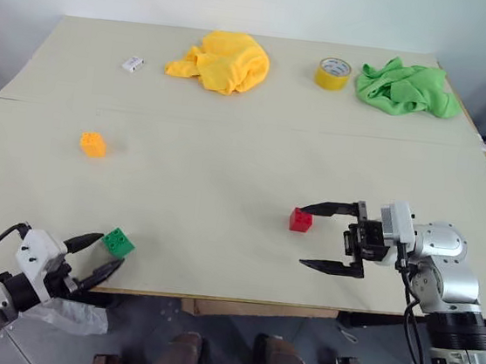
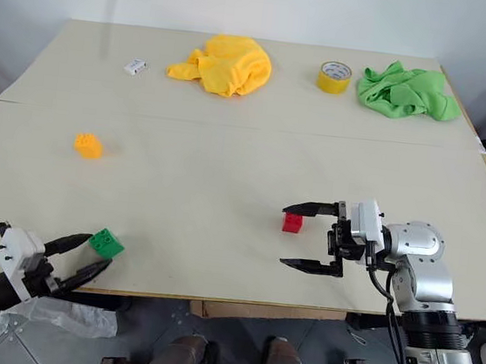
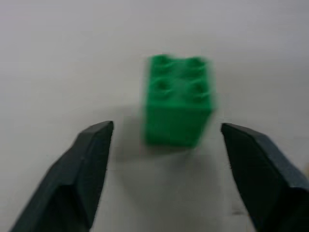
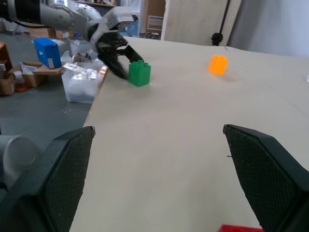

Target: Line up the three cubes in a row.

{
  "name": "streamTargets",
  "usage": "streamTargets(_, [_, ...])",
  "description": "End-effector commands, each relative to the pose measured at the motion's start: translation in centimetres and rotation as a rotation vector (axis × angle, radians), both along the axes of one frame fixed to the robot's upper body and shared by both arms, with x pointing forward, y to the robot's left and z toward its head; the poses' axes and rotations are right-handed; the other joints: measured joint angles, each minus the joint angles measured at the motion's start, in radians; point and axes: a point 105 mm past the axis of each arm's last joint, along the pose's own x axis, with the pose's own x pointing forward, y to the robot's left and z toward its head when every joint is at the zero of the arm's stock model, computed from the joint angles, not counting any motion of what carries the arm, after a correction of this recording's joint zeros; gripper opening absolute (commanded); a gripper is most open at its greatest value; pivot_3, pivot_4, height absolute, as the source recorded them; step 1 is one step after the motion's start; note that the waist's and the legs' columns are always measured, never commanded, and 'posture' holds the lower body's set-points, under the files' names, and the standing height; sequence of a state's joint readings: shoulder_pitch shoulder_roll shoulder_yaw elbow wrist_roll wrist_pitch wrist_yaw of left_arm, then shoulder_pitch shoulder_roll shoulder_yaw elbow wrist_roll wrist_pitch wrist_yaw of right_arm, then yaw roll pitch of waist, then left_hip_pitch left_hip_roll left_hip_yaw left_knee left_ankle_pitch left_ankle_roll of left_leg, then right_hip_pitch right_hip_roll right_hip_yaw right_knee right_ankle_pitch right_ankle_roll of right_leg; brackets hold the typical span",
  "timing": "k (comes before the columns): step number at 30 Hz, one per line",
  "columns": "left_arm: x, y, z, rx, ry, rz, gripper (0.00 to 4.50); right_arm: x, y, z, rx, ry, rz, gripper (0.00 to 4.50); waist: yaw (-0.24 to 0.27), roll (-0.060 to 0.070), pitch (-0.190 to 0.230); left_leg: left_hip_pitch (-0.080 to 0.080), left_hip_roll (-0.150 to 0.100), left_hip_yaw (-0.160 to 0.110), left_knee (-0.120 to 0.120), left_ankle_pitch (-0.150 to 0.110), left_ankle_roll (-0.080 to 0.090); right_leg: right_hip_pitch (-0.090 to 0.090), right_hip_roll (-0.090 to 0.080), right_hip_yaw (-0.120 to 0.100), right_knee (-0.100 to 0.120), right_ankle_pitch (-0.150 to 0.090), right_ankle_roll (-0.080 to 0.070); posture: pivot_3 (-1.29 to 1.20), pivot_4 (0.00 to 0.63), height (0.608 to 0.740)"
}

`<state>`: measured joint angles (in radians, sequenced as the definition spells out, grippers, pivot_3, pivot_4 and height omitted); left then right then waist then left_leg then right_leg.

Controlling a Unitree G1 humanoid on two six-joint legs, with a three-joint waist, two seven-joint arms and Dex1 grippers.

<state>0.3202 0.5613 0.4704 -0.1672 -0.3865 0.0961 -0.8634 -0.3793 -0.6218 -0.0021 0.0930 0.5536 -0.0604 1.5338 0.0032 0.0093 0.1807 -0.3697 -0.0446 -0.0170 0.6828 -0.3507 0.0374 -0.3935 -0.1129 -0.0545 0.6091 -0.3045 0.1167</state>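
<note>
Green block [image 1: 118, 242] sits at the table's [image 1: 227, 171] near left edge, between the parted fingers of the left pincer [image 1: 105, 256], untouched. Red block [image 1: 301, 220] lies near right, by the far finger of the right pincer [image 1: 323, 237], spread wide. Orange-yellow block [image 1: 93, 144] sits farther left

Your left gripper [image 4: 129, 62] brackets the green cube [image 4: 139, 73] at the table [image 4: 183, 130] edge; the orange-yellow cube [image 4: 217, 64] sits well apart.
</note>
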Motion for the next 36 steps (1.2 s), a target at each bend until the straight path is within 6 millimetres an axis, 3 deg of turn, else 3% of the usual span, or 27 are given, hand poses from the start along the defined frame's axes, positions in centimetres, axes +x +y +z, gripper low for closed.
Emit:
streamTargets(1, [0.3,-0.5,0.7,0.003,-0.037,-0.037,2.33,-0.8,-0.1,0.4,-0.028,-0.040,0.029,4.50,0.000,0.000,0.000,0.000,-0.001,0.000,0.000,0.000,0.000,0.000,-0.001,0.000,0.000,0.000,0.000,0.00,0.150,0.740])
streamTargets(4, [0.3,-1.0,0.8,-0.018,-0.038,-0.071,1.47,-1.1,-0.3,0.0,-0.049,-0.039,0.025,4.50,-0.003,0.000,0.000,0.000,-0.001,0.000,0.000,0.000,0.000,0.000,-0.001,0.000,0.000,0.000,0.000,0.00,0.150,0.740])
streamTargets(7, [0.6,-1.2,1.0,-0.030,-0.024,-0.108,1.45,-1.0,-0.6,-0.1,-0.052,-0.022,-0.005,4.50,-0.004,0.000,0.000,0.000,0.000,0.000,0.000,0.000,0.000,0.000,-0.001,0.000,0.000,0.000,0.000,0.00,0.150,0.740])
streamTargets(11, [2.7,-2.4,4.8,0.041,-0.092,-0.288,1.45,-0.9,-2.0,-0.2,-0.057,-0.014,-0.084,4.50,0.009,0.000,0.000,0.000,0.000,-0.001,0.000,0.001,-0.001,0.000,-0.001,-0.001,0.000,0.000,0.000,0.00,0.150,0.740])
streamTargets(15, [5.0,-6.2,8.6,0.129,-0.123,-0.583,1.45,-1.3,-3.6,-0.6,-0.075,0.002,-0.150,4.50,0.024,0.000,0.000,0.000,-0.001,-0.001,0.000,0.001,-0.001,0.001,-0.001,-0.001,0.001,0.000,0.000,0.00,0.150,0.740])
streamTargets(18, [6.8,-9.6,9.5,0.167,-0.116,-0.799,1.45,-1.5,-4.5,-0.8,-0.082,0.010,-0.199,4.50,0.022,0.001,0.000,0.000,-0.003,-0.001,0.000,0.002,0.000,0.001,-0.001,-0.002,0.003,0.000,0.001,0.00,0.150,0.740])
streamTargets(24, [11.1,-15.1,7.8,0.189,-0.066,-1.031,1.45,-2.3,-5.5,-0.6,-0.082,-0.004,-0.281,4.50,0.020,0.001,0.000,-0.001,-0.004,0.003,0.001,0.002,0.001,0.000,0.005,-0.011,0.004,0.001,0.002,0.00,0.150,0.740])
streamTargets(30, [13.9,-17.1,5.9,0.209,-0.021,-1.041,1.45,-3.5,-5.9,-0.6,-0.076,0.008,-0.338,4.50,0.022,-0.002,0.001,-0.001,-0.001,0.005,0.001,0.003,0.002,0.000,0.010,-0.010,0.004,0.002,0.003,0.00,0.150,0.740])
streamTargets(36, [14.7,-19.0,5.2,0.192,-0.008,-1.038,1.45,-4.3,-5.6,-0.6,-0.064,0.012,-0.375,4.50,0.026,-0.003,0.002,-0.002,-0.001,0.005,0.003,0.003,0.002,0.000,0.009,-0.010,0.004,0.002,0.005,0.00,0.150,0.740])
